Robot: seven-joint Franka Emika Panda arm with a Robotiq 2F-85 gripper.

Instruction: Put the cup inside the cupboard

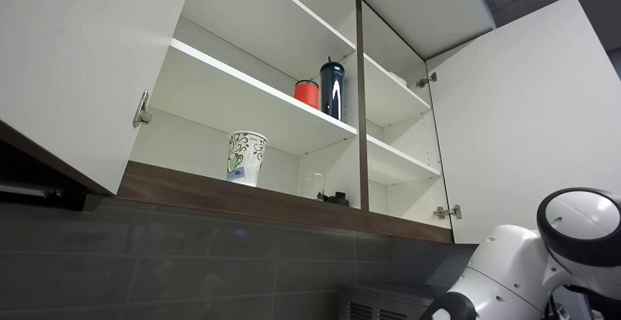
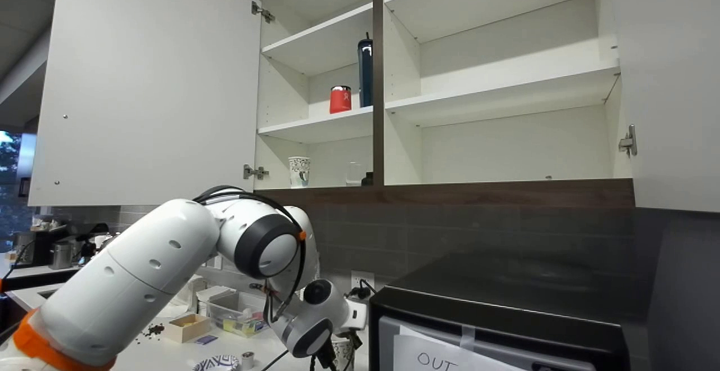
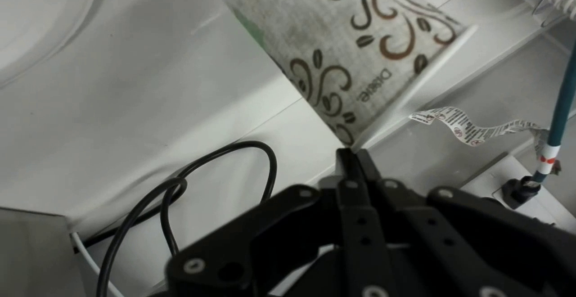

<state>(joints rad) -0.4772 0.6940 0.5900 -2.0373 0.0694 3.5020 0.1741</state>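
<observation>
The gripper [image 3: 355, 155] fills the lower part of the wrist view, its jaws drawn together to a narrow pinch, apparently on the rim of the cup [image 3: 360, 40]. One jaw probably lies inside the mouth and one outside, a hold that suits a thin wall and leaves the base free for setting down. The same cup [image 2: 342, 352] shows at the bottom edge of an exterior view, rim uppermost; whether its base touches the surface [image 2: 163, 357] cannot be told. Its form is a tapering cylinder with a white lip; the skin, pale, matt and apparently paper, bears brown scrolls, bean motifs and patches of green. The surface itself is smooth and white; a glossy black cable [image 3: 272, 165] loops at lower left of the wrist view. The white arm [image 2: 140, 286] spans the lower left of an exterior view, bent so that the gripper hangs low, left of a black appliance [image 2: 506, 317]. Farthest off, the cupboard [image 1: 271, 204] occupies the upper frame in both exterior views: flat white doors [image 1: 524, 126], white shelves [image 1: 262, 87], dark wood-grained lower edge. The doors stand wide, giving the held cup a way in; placing it there is the step not yet done. A second patterned cup [image 1: 246, 157] stands upright on the cupboard floor, near a clear glass [image 1: 311, 184]; a red cup [image 1: 306, 95] and a glossy dark tumbler [image 1: 333, 89] share the shelf above.
</observation>
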